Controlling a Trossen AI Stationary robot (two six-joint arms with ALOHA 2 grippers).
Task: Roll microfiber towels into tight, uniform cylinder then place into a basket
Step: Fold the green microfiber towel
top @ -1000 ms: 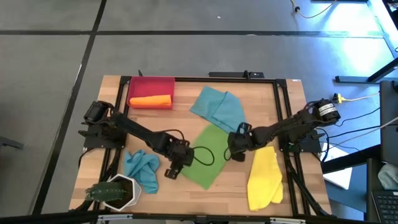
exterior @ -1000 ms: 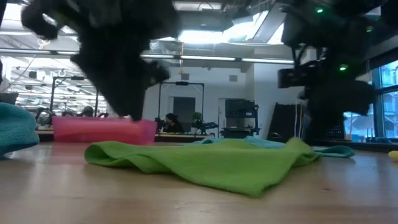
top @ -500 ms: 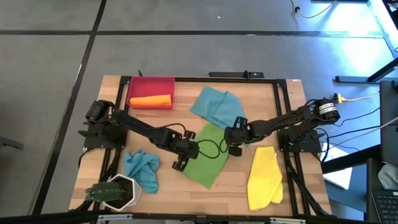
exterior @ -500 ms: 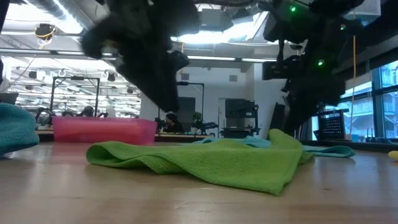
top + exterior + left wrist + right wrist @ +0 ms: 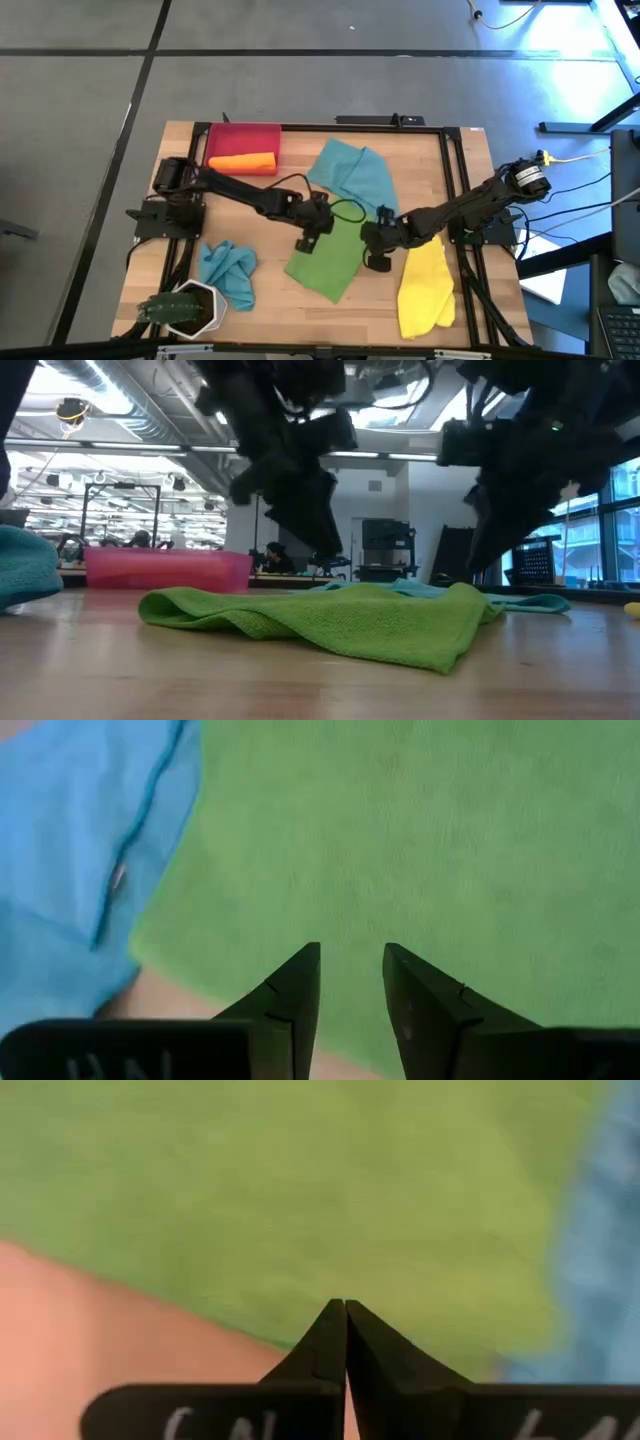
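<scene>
The green towel (image 5: pixel 325 258) lies rumpled and flat on the table's middle (image 5: pixel 330 620). My left gripper (image 5: pixel 305 243) hovers open over its far left part (image 5: pixel 350 952), close to a teal towel (image 5: pixel 70 870), with nothing between its fingers. My right gripper (image 5: pixel 372 262) is shut, and its tips (image 5: pixel 345 1305) stand at the green towel's right edge. The red basket (image 5: pixel 215 135) at the far left holds a rolled orange towel (image 5: pixel 242 162). My right gripper's shut fingertips (image 5: pixel 335 1330) slant down at the green towel's right edge (image 5: pixel 420 1330). I cannot tell whether they touch the cloth. My left gripper touches nothing.
A spread teal towel (image 5: pixel 350 175) lies beyond the green one, with one corner under it. A crumpled teal towel (image 5: pixel 228 270) and a white pot with a plant (image 5: pixel 185 308) sit near left. A yellow towel (image 5: pixel 425 285) lies near right.
My left gripper has swung from the towel's near left corner toward the right and far edges, over the towel. My right gripper raised the towel's right corner, then moved toward the near edge. That corner has sunk back and lies farther left, so the towel is narrower.
</scene>
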